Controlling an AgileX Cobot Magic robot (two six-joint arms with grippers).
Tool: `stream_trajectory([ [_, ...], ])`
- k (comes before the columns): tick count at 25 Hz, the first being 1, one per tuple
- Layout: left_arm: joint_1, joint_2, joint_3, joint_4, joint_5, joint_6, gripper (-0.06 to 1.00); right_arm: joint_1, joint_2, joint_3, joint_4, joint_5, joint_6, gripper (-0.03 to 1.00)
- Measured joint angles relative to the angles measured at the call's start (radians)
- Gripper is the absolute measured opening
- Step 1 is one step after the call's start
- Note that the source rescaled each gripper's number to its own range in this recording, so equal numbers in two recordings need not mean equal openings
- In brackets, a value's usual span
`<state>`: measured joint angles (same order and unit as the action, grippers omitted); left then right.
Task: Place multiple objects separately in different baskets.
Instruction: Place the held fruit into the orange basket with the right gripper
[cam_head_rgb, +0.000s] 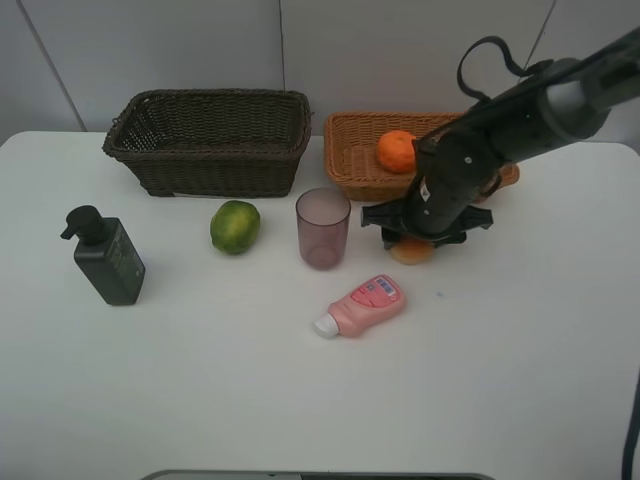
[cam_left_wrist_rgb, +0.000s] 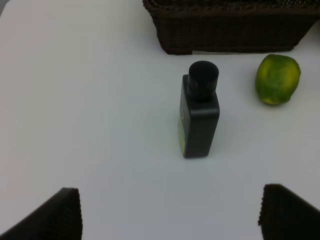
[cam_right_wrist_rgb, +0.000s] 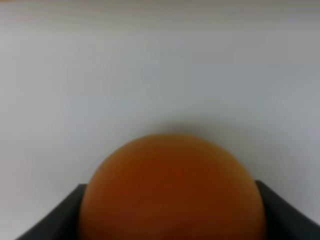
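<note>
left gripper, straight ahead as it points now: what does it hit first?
Likely the dark green pump bottle, standing centred ahead of the open left gripper; depth to it is unclear.

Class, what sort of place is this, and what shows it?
Probably a robot lab bench: a plain white table, blank grey wall panels behind it, and a black robot arm working over it.

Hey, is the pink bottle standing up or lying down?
Lying down. The pink bottle rests on its side on the table, with its white cap touching the tabletop rather than pointing up.
</note>
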<state>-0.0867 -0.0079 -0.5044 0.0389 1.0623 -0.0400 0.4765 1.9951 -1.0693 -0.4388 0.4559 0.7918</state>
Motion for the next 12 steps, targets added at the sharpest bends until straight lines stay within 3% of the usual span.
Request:
stream_trajectory([
  [7, 0.0, 0.0, 0.0, 0.0, 0.0, 0.0, 0.92, -0.001, -0.134, -0.031, 0.024, 0.183, -0.113, 0.19],
  [12, 0.0, 0.0, 0.0, 0.0, 0.0, 0.0, 0.92, -0.024, -0.15, -0.135, 0.119, 0.358, -0.306, 0.19],
])
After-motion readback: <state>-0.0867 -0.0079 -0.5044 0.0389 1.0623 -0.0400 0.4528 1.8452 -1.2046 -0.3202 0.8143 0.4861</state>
